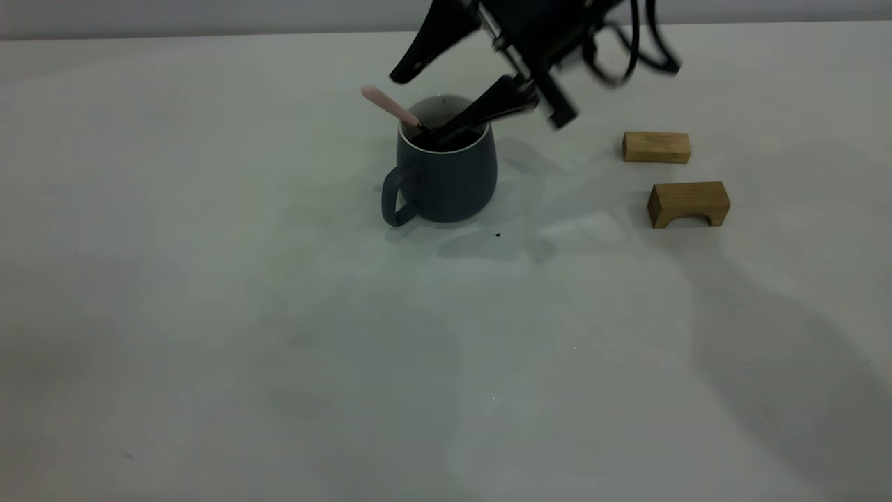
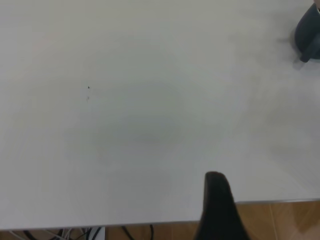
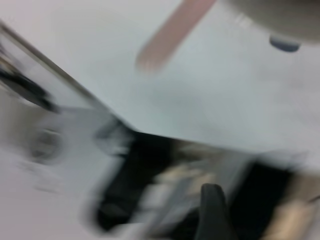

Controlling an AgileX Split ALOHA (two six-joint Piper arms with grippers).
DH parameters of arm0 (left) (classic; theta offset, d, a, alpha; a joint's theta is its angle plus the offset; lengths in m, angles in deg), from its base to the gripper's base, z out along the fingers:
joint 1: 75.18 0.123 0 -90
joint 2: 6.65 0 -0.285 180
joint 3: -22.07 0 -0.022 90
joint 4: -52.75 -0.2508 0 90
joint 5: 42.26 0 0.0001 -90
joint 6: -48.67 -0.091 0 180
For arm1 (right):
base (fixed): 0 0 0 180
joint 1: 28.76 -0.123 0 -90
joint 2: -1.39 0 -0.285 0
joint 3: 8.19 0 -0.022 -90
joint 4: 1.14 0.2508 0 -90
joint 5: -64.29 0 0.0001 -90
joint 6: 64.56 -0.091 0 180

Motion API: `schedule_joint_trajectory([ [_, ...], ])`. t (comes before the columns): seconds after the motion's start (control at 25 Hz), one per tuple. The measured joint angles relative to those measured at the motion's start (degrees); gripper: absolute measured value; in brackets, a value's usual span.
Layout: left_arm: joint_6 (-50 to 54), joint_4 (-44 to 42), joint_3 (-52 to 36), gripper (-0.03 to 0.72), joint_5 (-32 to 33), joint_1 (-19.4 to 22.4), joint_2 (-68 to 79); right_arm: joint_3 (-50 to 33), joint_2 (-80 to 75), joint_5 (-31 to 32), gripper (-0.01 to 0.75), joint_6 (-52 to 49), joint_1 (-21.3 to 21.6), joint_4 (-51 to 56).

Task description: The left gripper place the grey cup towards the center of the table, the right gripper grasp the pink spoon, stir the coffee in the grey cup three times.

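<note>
Near the far edge of the table (image 1: 209, 335), around its middle, the grey cup (image 1: 446, 178) is seen upright, its loop handle turned toward the near-left. Black coffee (image 1: 446, 139) is glimpsed inside the white interior, mostly hidden by what dips into it. The pink spoon (image 1: 390, 106) is propped in the cup, its pale handle slanting up and out over the far-left rim; the bowl is hidden below the rim.

The right gripper (image 1: 418, 101) is reached down from the far right, its body cut off at the upper edge of the exterior view. Its fingers are spread wide: one finger is lowered into the cup's mouth beside the spoon's neck, the other is raised clear above the handle. Whether the lower finger touches the spoon cannot be told.

The right wrist view is badly smeared; the pink handle, a dark fingertip and part of the cup are made out.

Of the left gripper (image 2: 217, 210), one dark fingertip is shown over the table's edge, well apart from the cup; its state cannot be told.

Two wooden blocks (image 1: 672, 174) are noted toward the right, one plain, one arched.
</note>
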Motion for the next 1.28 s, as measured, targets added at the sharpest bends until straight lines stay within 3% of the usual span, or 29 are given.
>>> schedule_joint_trajectory([
  [0.2,0.0,0.0,0.0,0.569,0.0,0.0,0.0,0.0,6.9,0.8,0.457,15.5,0.0,-20.2],
  [0.52,0.0,0.0,0.0,0.569,0.0,0.0,0.0,-0.1,21.3,3.8,0.29,25.0,0.0,-46.0],
  [0.72,0.0,0.0,0.0,0.569,0.0,0.0,0.0,-0.1,35.6,6.7,0.215,19.2,0.9,-57.7],
  [0.92,0.0,0.0,0.0,0.569,0.0,0.0,0.0,-0.1,46.6,7.7,0.208,10.5,3.5,-65.6],
  [1.12,0.0,0.0,0.0,0.569,0.0,0.0,0.0,-1.5,56.2,7.7,0.208,10.4,3.5,-67.1],
  [1.28,0.0,0.0,0.0,0.569,0.0,0.0,0.0,-8.2,65.3,7.7,0.21,10.4,3.5,-68.4],
])
